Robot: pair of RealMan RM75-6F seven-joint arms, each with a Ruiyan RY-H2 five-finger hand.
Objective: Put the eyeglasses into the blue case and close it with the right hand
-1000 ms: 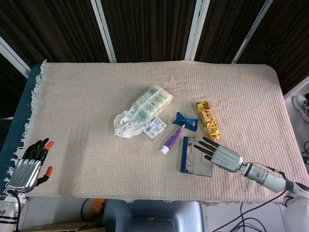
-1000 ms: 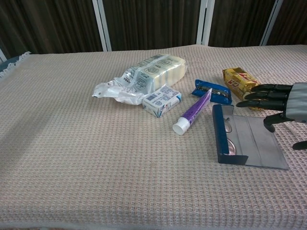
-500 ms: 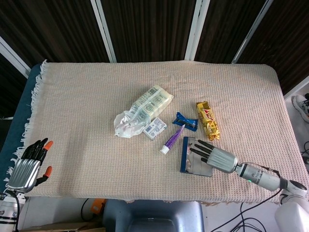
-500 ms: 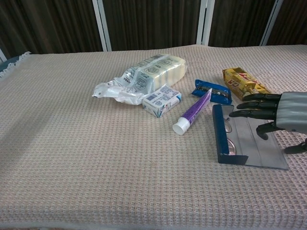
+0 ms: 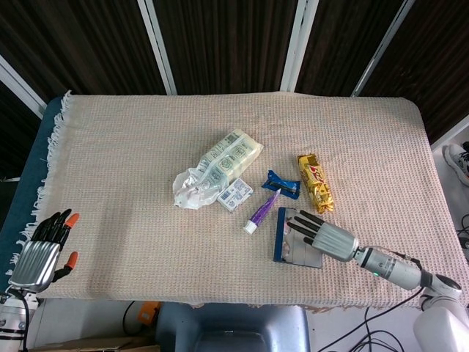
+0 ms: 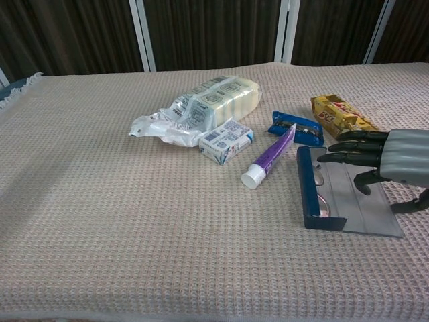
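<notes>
The blue case [image 5: 279, 235] [image 6: 305, 191] lies open on the cloth at the front right, its grey lid [image 6: 367, 213] folded flat to the right. The eyeglasses [image 6: 324, 204] [image 5: 289, 246] lie inside it, only partly visible beside the blue wall. My right hand [image 5: 320, 232] [image 6: 373, 155] stretches out flat over the case's far half and lid, fingers pointing left, with nothing in it. My left hand [image 5: 42, 253] hangs off the table's front left corner, fingers apart and empty; the chest view does not show it.
Just behind the case lie a purple tube [image 5: 261, 211] [image 6: 271, 156], a blue wrapper [image 5: 282, 184] and a gold snack bar [image 5: 316, 182] [image 6: 338, 116]. Further left are a small white box [image 5: 235, 194] and a plastic-wrapped packet [image 5: 220, 165]. The table's front edge is close to the case.
My right hand has come down a little and barely shifted sideways, staying over the open case. The left hand and the objects have stayed put.
</notes>
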